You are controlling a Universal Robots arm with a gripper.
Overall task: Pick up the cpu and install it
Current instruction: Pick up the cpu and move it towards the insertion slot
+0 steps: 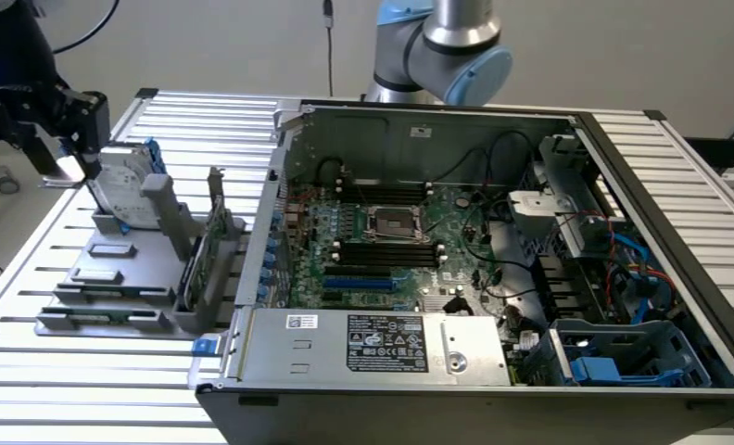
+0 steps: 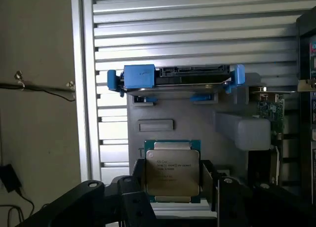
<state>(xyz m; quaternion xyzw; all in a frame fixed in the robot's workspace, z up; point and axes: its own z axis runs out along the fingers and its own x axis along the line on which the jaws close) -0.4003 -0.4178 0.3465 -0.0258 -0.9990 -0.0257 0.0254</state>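
Gripper [image 2: 173, 187] fingers hold cpu [image 2: 172, 171].

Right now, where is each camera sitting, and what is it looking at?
Exterior view: high up off the arm, looking down on the slatted table and the open computer case; the arm's grey-and-blue joint and the end effector show.
Wrist view: on the wrist, facing down at the cpu held between the end effector's fingers.
Both share the grey holder and the blue-framed hard drive.
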